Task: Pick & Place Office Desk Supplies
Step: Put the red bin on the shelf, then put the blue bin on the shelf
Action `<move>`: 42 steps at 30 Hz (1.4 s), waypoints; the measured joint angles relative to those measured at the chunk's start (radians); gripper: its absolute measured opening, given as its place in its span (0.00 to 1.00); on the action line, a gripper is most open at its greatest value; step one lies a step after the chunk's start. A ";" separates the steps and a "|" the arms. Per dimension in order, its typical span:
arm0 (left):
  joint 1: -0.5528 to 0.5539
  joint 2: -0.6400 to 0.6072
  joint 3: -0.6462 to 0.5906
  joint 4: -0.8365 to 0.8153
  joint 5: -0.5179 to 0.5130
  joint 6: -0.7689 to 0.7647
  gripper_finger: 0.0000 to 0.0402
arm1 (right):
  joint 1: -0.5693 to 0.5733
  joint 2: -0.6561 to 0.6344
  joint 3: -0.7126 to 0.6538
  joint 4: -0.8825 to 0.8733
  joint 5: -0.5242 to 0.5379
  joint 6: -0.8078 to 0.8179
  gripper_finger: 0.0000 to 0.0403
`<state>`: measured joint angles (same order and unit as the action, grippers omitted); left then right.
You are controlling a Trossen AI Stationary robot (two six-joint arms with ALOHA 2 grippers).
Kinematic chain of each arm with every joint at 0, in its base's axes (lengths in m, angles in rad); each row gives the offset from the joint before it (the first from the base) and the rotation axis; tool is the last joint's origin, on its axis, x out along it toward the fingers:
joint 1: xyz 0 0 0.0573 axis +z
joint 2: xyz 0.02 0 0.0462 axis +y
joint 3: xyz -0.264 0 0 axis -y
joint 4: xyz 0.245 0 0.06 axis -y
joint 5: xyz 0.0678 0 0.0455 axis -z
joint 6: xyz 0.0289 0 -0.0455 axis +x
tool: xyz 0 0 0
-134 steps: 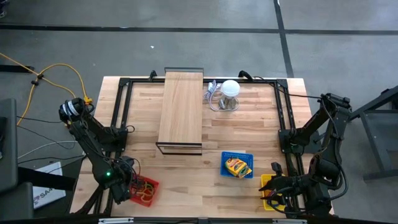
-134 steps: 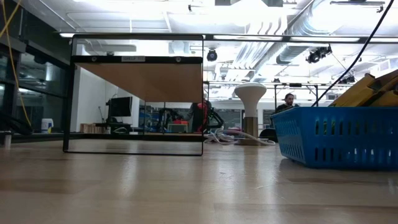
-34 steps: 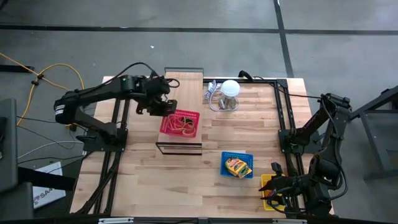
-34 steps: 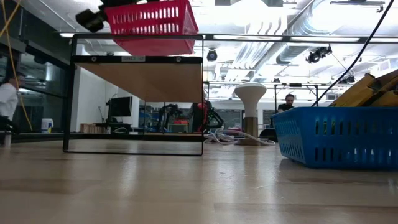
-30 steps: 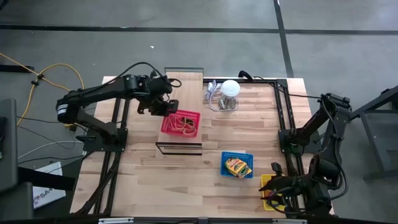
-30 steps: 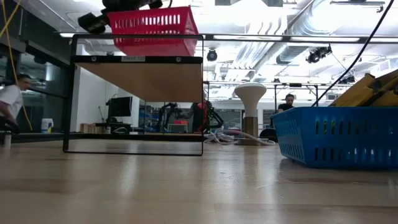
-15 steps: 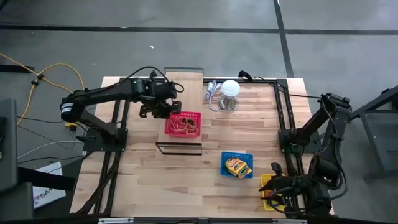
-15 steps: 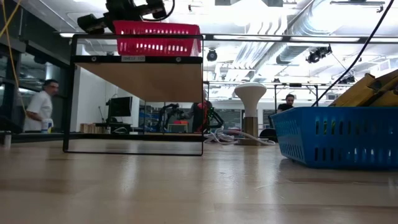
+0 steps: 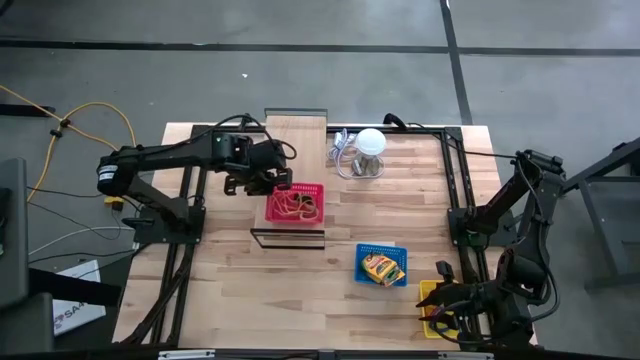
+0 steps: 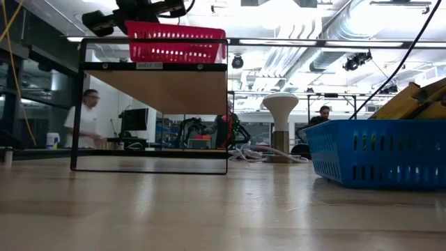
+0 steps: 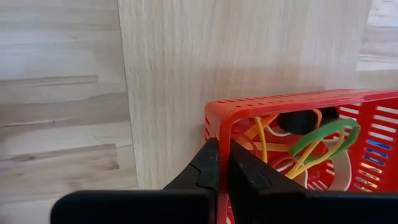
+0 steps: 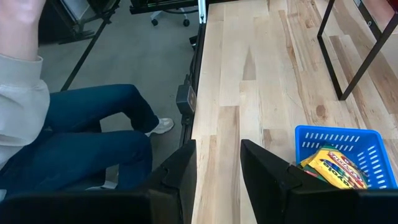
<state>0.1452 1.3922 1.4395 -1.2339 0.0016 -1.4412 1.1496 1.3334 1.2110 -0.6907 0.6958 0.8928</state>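
Note:
A red basket (image 9: 296, 204) holding green, orange and black rubber bands (image 11: 311, 140) is on top of the raised pale wooden board (image 9: 290, 150), near its near end. My left gripper (image 9: 270, 186) is shut on the basket's left wall. In the low view the basket (image 10: 178, 43) stands at the board's top, its rim slightly tilted. A blue basket (image 9: 383, 266) with yellow-orange printed packs (image 12: 333, 163) rests on the table. My right gripper (image 12: 217, 163) waits open at the near right corner, over a yellow basket (image 9: 430, 296). My left gripper pinches the red basket's short side wall near a corner (image 11: 217, 127), one finger inside the basket and one outside, coming from above and slanting from the table's left. The basket is about upright, its base down at the board's top.
A white round lamp-like object with a grey cable (image 9: 368, 150) stands at the far side. Black frame rails (image 9: 455, 190) run along both table sides. The board is a shelf on black legs (image 10: 80, 111). A seated person's legs (image 12: 81, 134) are beside the table; other people stand far behind.
My left gripper has carried the red basket up onto the board's top and toward the table's right and far edge. The basket was held clear above the board a second ago. The right arm has kept still.

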 joint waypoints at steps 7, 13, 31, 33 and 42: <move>-0.006 0.000 0.000 -0.018 0.000 0.004 0.02 | 0.000 0.000 0.000 0.000 0.000 0.000 0.28; -0.018 0.000 0.000 -0.022 0.004 0.011 0.09 | 0.000 0.000 0.000 0.000 0.000 0.000 0.28; -0.018 -0.018 -0.001 0.014 0.003 0.026 0.21 | 0.000 0.000 0.000 0.000 0.000 0.000 0.28; -0.018 -0.030 -0.001 0.010 0.003 0.027 0.21 | 0.000 0.000 0.000 0.000 0.000 0.000 0.28; -0.025 -0.112 -0.001 -0.070 0.004 0.023 0.21 | 0.000 0.000 0.000 0.000 0.000 0.000 0.28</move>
<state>0.1202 1.2803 1.4384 -1.3039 0.0051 -1.4180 1.1496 1.3334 1.2110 -0.6903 0.6956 0.8928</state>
